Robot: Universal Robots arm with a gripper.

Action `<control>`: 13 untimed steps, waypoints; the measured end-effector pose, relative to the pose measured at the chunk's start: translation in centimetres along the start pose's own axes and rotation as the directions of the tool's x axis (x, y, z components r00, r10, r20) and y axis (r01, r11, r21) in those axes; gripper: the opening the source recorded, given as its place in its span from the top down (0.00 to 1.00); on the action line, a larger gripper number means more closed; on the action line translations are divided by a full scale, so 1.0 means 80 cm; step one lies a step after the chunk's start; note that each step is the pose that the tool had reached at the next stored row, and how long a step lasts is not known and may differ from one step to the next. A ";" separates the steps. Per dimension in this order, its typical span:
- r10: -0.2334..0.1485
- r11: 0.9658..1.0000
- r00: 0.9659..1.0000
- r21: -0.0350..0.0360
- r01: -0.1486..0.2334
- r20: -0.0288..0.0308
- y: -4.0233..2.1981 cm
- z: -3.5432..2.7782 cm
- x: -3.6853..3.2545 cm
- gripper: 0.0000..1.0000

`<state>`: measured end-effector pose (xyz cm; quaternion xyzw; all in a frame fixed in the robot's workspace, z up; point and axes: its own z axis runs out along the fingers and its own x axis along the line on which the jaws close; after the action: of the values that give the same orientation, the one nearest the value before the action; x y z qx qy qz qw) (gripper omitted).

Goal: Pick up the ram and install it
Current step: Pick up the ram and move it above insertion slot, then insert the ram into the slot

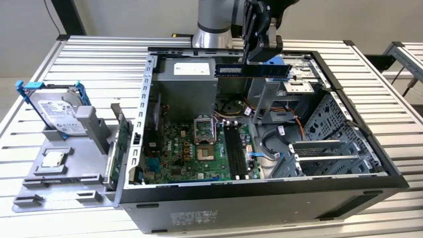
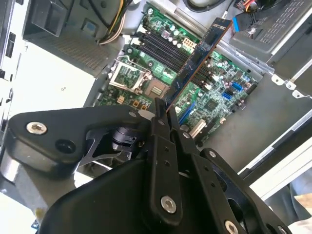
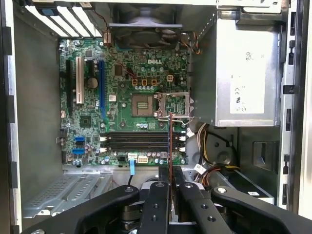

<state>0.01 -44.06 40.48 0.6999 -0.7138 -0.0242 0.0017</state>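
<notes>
One gripper (image 1: 258,61) pinches the ram (image 1: 253,70) over the case (image 1: 251,203): broadside in the exterior view, edge-on in the first wrist view.

The computer case (image 1: 264,201) stands open on the counter (image 1: 99,49), with the motherboard (image 1: 198,153) lying inside on its floor. Above the case hangs the ram (image 1: 231,70), clamped in the pincer (image 1: 256,60). Beside the case, at the exterior view's left, a tray (image 1: 73,151) carries the hard drive (image 1: 59,114) and a processor chip (image 1: 53,159).
</notes>
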 end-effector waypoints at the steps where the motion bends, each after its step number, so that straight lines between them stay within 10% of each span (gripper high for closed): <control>1: 0.002 1.000 1.000 0.000 -0.002 0.000 0.0000 0.0000 0.0000 1.00; 13: 0.142 0.990 0.990 0.004 -0.142 0.005 0.0000 0.0000 0.0000 1.00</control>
<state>0.02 -44.05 40.48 0.6475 -0.7617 -0.0242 0.0001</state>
